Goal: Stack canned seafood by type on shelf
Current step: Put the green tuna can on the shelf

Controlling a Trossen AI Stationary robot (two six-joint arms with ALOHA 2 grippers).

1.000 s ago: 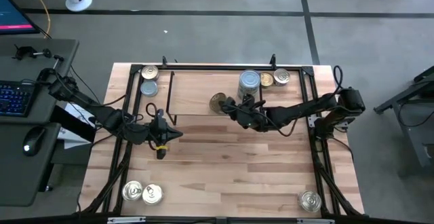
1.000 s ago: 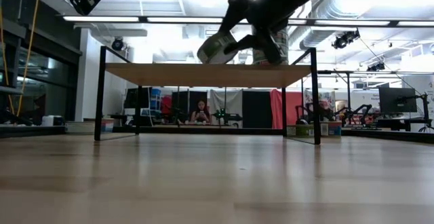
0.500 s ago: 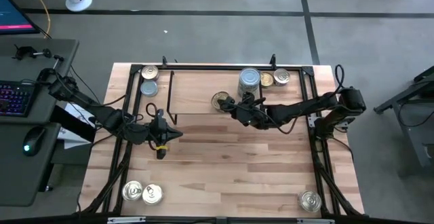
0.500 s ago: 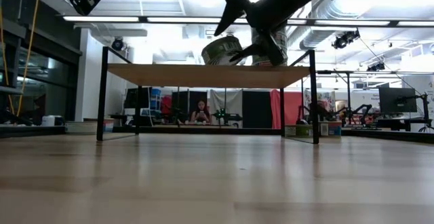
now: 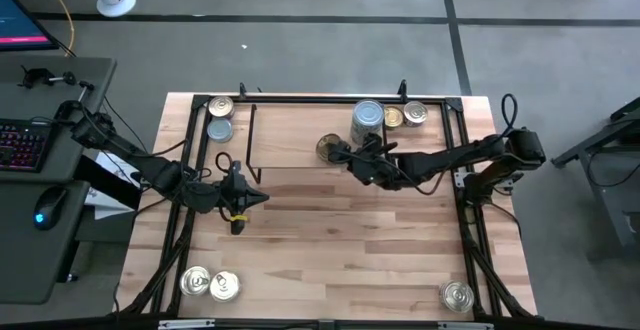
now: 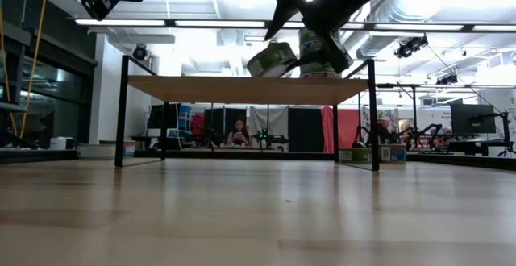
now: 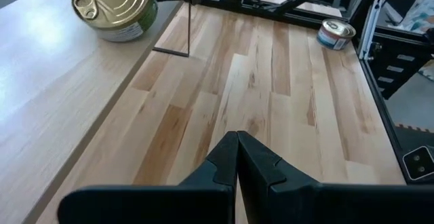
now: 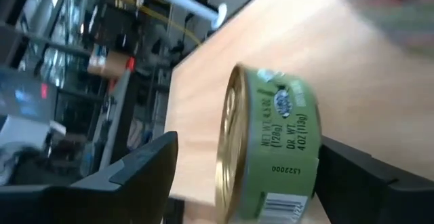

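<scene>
Right gripper (image 5: pixel 340 151) spread wide around green tin (image 8: pixel 268 146) on shelf (image 6: pixel 242 88) — no grip.

Right arm stretched in from the right edge, reaching leftward toward the middle of the far side, elbow low, wrist leading. Right gripper (image 5: pixel 345 154) sits at the end of that reach, jaws spread wide, one dark finger (image 8: pixel 129 176) standing well apart from the other. Left arm comes in from the left, bent, forearm running rightward. Left gripper (image 5: pixel 262 198) hangs high near the left-centre, its two fingers pressed tight together, tips meeting, holding nothing.
</scene>
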